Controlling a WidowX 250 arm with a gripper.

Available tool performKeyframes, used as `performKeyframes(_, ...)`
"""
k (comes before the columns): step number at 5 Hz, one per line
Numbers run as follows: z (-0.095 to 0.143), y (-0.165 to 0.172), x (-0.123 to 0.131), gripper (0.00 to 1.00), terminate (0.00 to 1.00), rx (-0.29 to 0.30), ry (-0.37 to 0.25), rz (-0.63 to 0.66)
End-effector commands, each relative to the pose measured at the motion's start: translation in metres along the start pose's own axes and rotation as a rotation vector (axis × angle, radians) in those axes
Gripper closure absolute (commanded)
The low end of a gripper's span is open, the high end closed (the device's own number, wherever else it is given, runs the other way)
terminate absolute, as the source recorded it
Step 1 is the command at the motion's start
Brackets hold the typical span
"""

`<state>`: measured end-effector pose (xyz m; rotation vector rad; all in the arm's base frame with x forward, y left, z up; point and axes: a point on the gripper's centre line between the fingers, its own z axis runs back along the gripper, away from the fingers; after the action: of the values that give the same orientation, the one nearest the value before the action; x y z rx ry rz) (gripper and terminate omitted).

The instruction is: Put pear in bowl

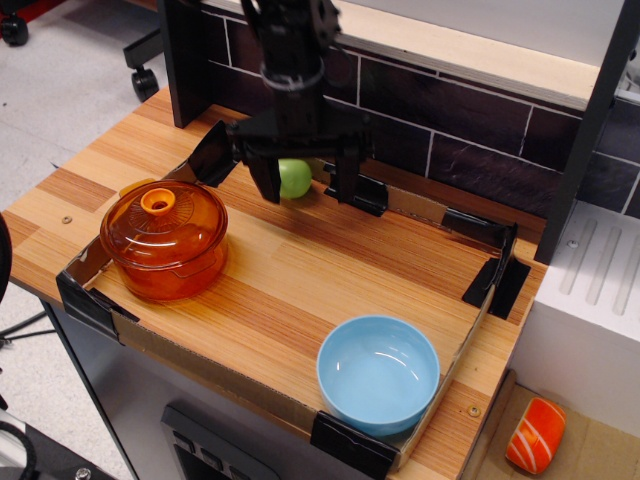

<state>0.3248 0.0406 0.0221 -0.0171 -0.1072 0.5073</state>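
I've got the gripper (305, 182) up near the back edge of the table, left of centre, hanging off the black arm that drops in from the top of the view. Jaws are spread wide: one black finger (266, 177) to the left and one to the right, w/ a clear gap between them. The pear (295, 178) sits in that gap, light green, on the wood close to the back edge. Its left part is hidden behind the left finger. I can't tell if either finger touches it, but the fingers aren't closed on it, so nothing is held.

The bowl (378, 374) is light blue, glossy, nothing in it, and sits at the front edge toward the front-right corner, well apart from the pear. It rests against the low cardboard rim (205, 366) that runs round the work area, w/ a black tape corner piece just in front of it.

The orange pot (164, 238) w/ its see-thru lid on is near the left edge, front-left of the gripper, apart from it.

Off the table, lower right, an orange-and-white object (535, 435) lies on a lower surface. Dark tiled wall runs behind the back edge.
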Motion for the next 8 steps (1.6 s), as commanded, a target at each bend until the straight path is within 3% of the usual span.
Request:
performKeyframes(1,0.015,0.009,0.015,0.0,0.0,0.022,-0.022,0.043)
performKeyframes(4,0.022,0.028,0.033,0.0,0.0,0.027,-0.001,0.119)
performKeyframes(6,0.009,0.019,0.038,0.0,0.0,0.022,-0.033,0.086)
performKeyframes(7,0.005,0.022,0.033,1.0,0.0,0.02,-0.033,0.059)
performKeyframes(8,0.015,0.024,0.028,1.0,0.0,0.02,-0.01,0.035)
